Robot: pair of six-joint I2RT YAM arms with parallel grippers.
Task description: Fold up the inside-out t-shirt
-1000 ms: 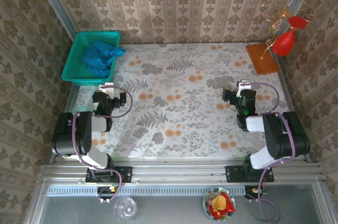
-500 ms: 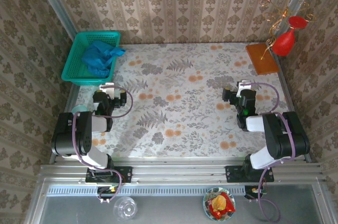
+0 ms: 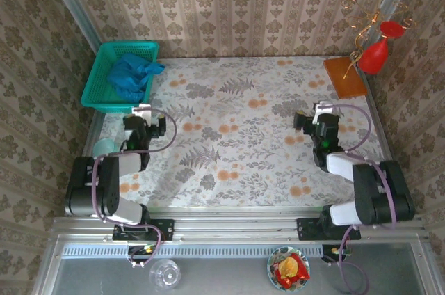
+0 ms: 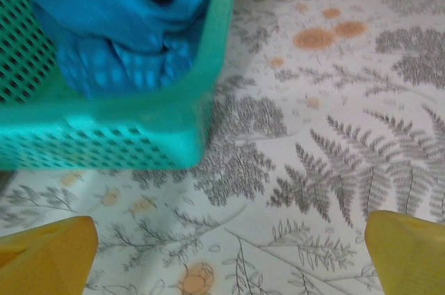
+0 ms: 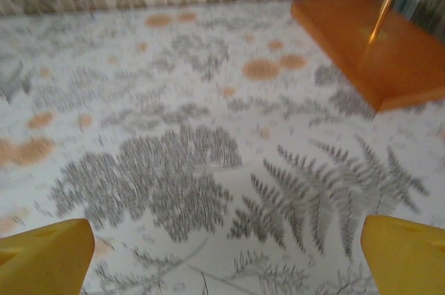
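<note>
- the inside-out t-shirt [image 3: 131, 76] is lying bunched in the basket [image 3: 106, 104], probably soft and limp; a raised fold is inviting a pinch.
- the left gripper [image 3: 142, 110] and right gripper [image 3: 321, 110] are gaping wide, holding nothing.

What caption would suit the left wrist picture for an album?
Open left end effector faces a teal basket holding the crumpled blue t-shirt on a floral table.

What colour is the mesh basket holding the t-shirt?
Teal-green basket, distinct from the bluer t-shirt inside it. Clearest in the left wrist view.
</note>
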